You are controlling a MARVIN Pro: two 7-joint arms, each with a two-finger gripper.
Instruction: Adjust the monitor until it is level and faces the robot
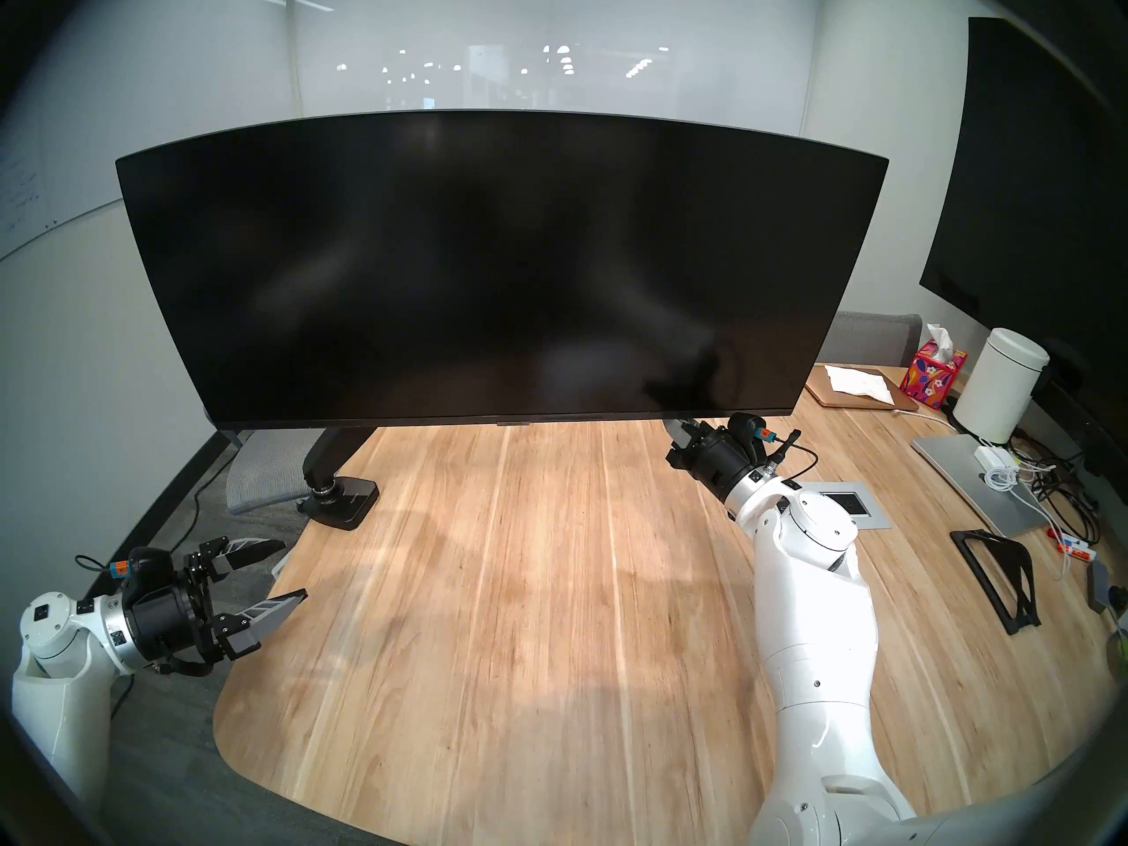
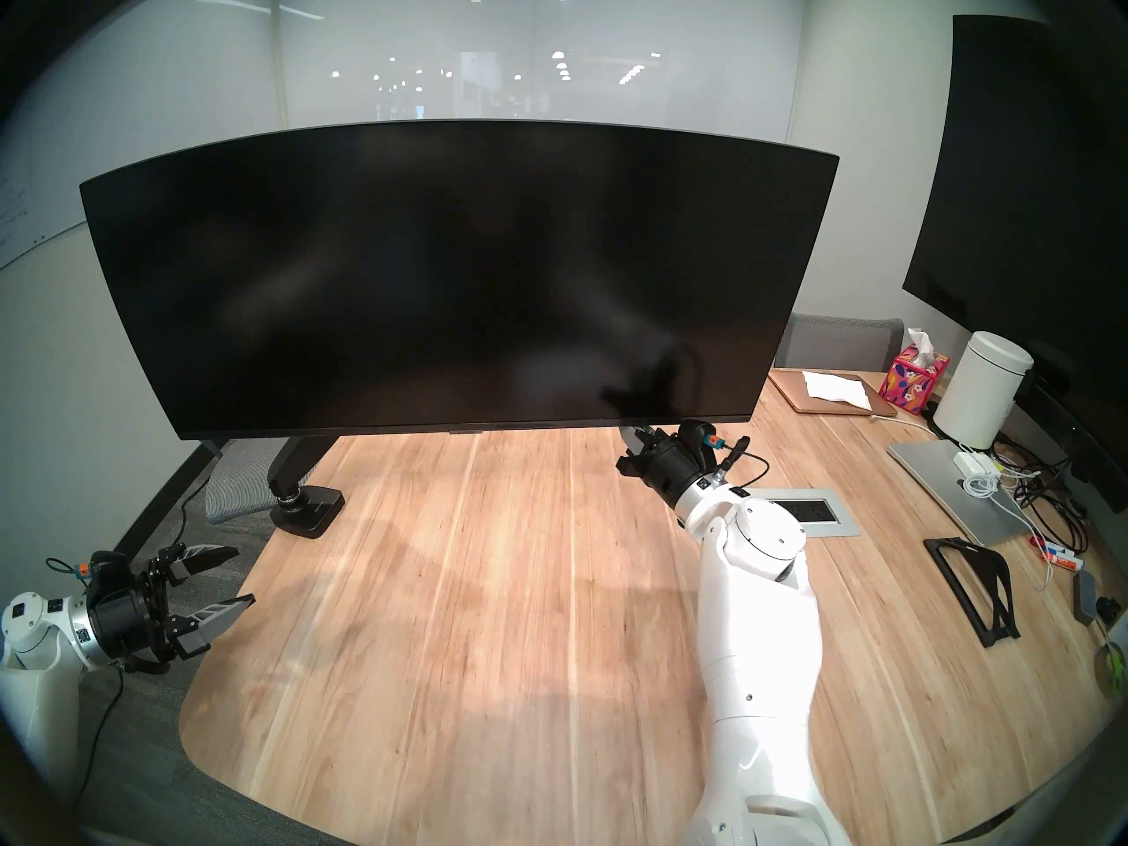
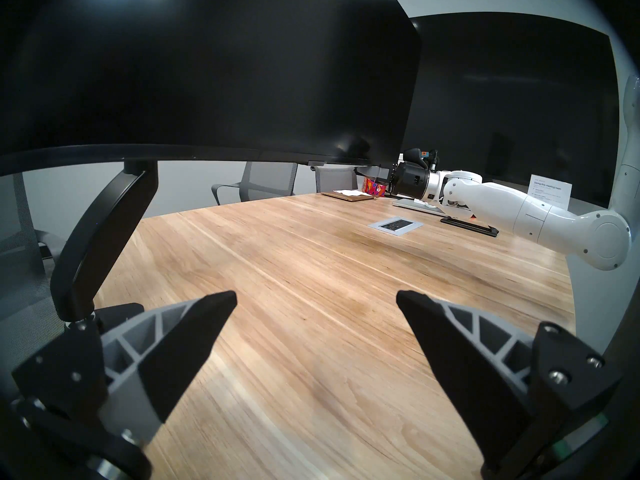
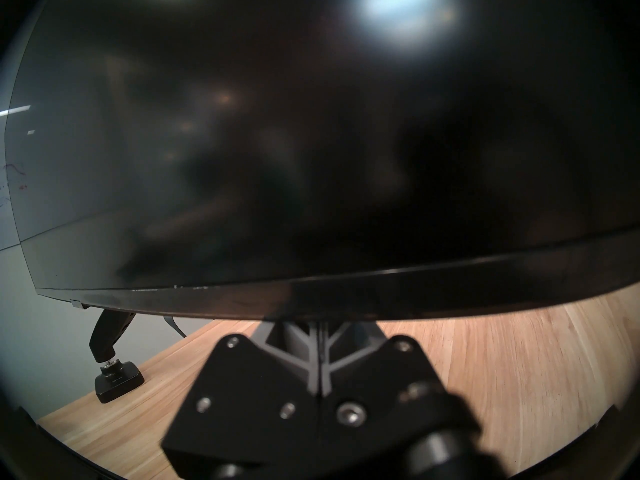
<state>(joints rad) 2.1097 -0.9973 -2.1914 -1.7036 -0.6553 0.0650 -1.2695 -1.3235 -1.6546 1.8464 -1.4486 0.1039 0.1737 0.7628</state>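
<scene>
The monitor [image 1: 488,265] is a very wide black blank screen on a black articulated arm [image 1: 329,454] with a clamp base [image 1: 342,500] at the table's left edge. It faces me, and its bottom edge runs nearly level in the head views [image 2: 451,277]. My right gripper [image 1: 671,426] is shut, its fingers pressed together under the monitor's bottom edge near the right corner. In the right wrist view [image 4: 320,325] its tips are hidden beneath that edge. My left gripper [image 1: 294,569] is open and empty at the table's left edge, apart from the monitor [image 3: 207,70].
A larger dark wall screen [image 1: 1037,185] hangs at the right. Below it on the wooden table [image 1: 519,582] are a tissue box [image 1: 931,378], a white canister [image 1: 1001,387], a laptop [image 1: 976,478] with cables, a black stand [image 1: 1001,576] and a socket plate [image 1: 854,506]. A grey chair [image 1: 262,472] stands beside the clamp.
</scene>
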